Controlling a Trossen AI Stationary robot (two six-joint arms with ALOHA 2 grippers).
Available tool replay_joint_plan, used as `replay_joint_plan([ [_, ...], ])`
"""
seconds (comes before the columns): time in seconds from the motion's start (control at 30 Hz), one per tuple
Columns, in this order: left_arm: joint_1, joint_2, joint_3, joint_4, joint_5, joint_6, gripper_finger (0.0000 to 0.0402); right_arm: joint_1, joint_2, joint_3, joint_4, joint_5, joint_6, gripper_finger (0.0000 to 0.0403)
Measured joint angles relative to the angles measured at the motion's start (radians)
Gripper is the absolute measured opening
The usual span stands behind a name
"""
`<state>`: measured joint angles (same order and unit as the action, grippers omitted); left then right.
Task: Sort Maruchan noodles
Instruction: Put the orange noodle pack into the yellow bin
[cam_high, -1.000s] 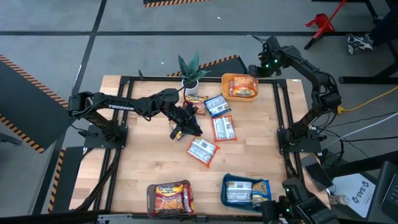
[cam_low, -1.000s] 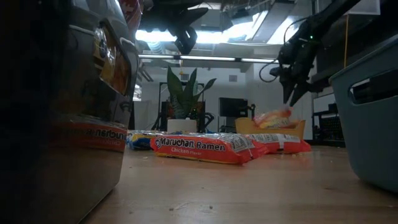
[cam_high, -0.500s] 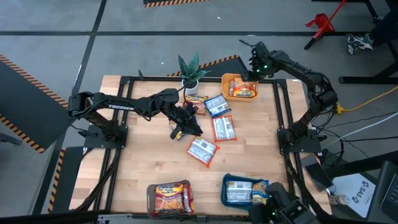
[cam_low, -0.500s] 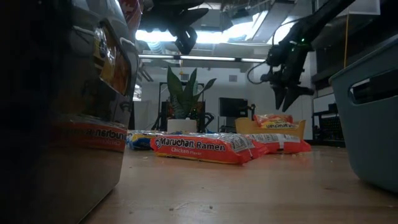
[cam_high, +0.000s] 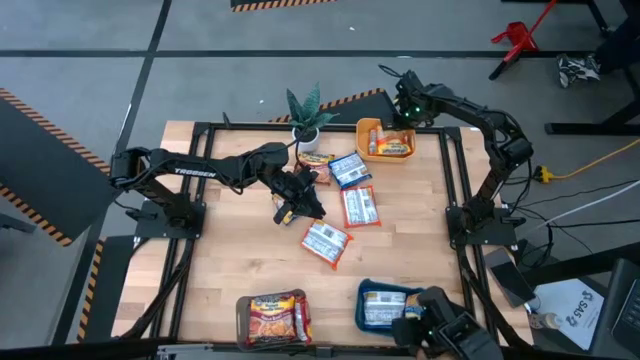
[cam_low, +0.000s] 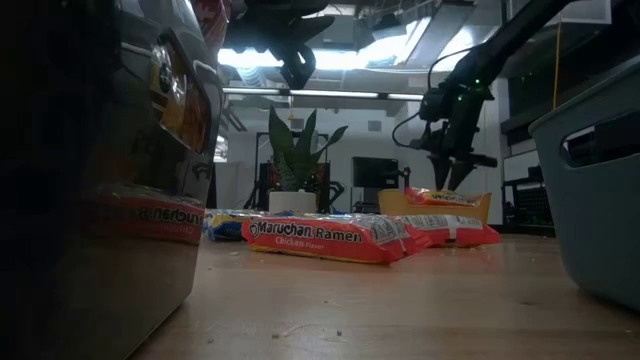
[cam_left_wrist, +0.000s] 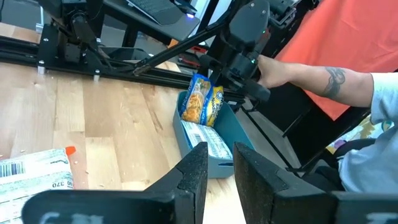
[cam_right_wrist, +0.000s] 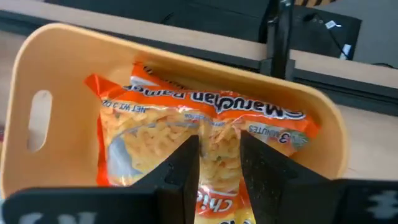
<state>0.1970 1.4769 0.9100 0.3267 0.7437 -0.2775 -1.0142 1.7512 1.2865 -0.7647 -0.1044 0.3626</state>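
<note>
Since a second ago only the right arm has swung inward; the left gripper (cam_high: 303, 198) has stayed put mid-table, fingers narrowly apart and empty, above the loose shiny red- and blue-labelled Maruchan noodle packets (cam_high: 327, 243). Farther right, the right gripper (cam_high: 398, 118) now hangs over the yellow plastic tray (cam_high: 366, 128), fingers narrowly parted and empty above the orange packet (cam_right_wrist: 186, 140) lying inside. That drop looks finished; next comes lowering to the packet in the tray to adjust it.
</note>
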Motion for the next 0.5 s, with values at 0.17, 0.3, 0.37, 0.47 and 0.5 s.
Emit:
replay_joint_plan([
  [0.17, 0.0, 0.0, 0.0, 0.0, -0.002, 0.0, 0.0071, -0.001, 0.0, 0.053, -0.001, 0.007, 0.007, 0.0103],
  [0.3, 0.0, 0.0, 0.0, -0.002, -0.002, -0.001, 0.0071, 0.013, 0.0, 0.123, -0.035, -0.045, 0.01, 0.0103],
  [0.37, -0.001, 0.0, 0.0, -0.003, -0.002, -0.001, 0.0071, 0.045, -0.002, 0.136, -0.054, -0.032, 0.023, 0.0103],
  [0.47, -0.001, 0.0, 0.0, -0.003, -0.002, 0.0, 0.0071, 0.11, 0.001, 0.134, -0.07, 0.048, 0.023, 0.0103],
  [0.5, -0.001, 0.0, 0.0, -0.003, -0.002, 0.0, 0.0071, 0.13, 0.005, 0.133, -0.066, 0.078, 0.023, 0.0103],
])
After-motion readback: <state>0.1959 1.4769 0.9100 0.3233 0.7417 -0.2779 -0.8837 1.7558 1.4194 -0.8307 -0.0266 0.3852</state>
